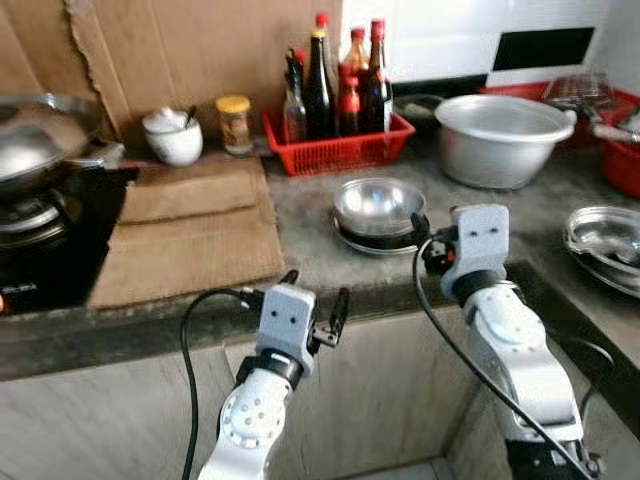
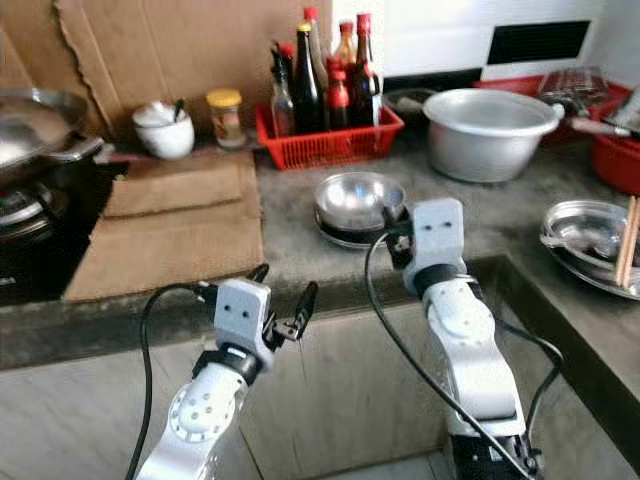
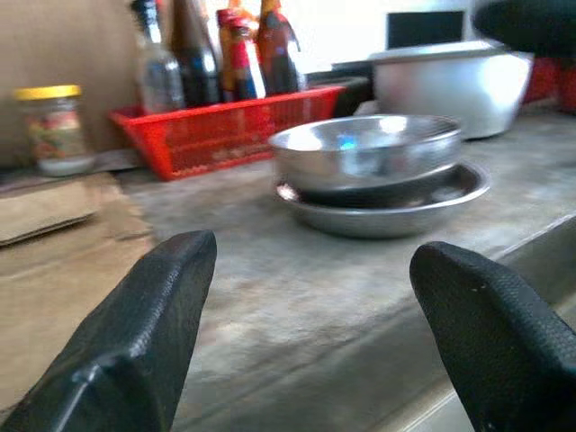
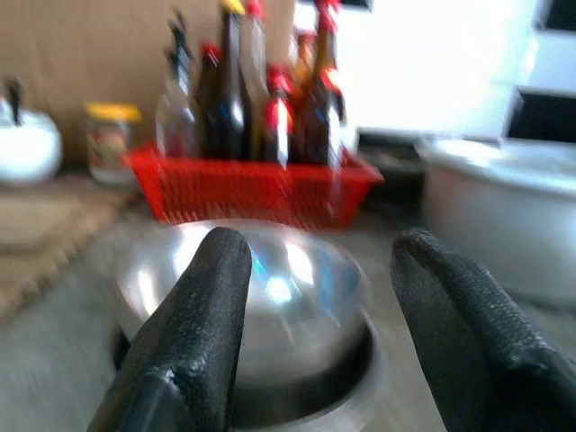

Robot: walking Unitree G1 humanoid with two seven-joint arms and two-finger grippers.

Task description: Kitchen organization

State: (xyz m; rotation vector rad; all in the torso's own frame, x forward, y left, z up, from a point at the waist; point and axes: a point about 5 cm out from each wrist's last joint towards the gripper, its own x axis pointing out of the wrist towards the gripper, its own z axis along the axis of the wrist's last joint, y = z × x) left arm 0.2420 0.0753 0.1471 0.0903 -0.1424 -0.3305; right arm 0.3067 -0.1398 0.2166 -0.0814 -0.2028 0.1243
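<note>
Steel bowl [image 1: 378, 204] at frame centre, nested on dark bowl and flat steel plate [image 3: 396, 212] on grey counter [image 1: 310, 250]. Right gripper [image 4: 315, 306] just before bowl's near rim, fingers spread wide, holding nothing; contact with bowl unclear, wrist view blurred. Left gripper [image 1: 315, 300] lower left of bowl, at counter edge, fingers wide apart, empty. Red basket [image 1: 335, 150] of bottles behind bowl; large metal pot [image 1: 500, 135] upper right. Wok [image 1: 40, 135] cut off at left edge.

Counter: grey stone worktop [image 1: 310, 245], mid-frame.
Left: stove [image 1: 40, 250], brown mats [image 1: 190, 235].
Back: white pot [image 1: 173, 138], jar [image 1: 236, 124], red basket [image 1: 340, 150].
Centre: steel bowl [image 1: 378, 205] on plate [image 1: 372, 243].
Right: large basin [image 1: 500, 140], steel dish [image 1: 605, 245].
</note>
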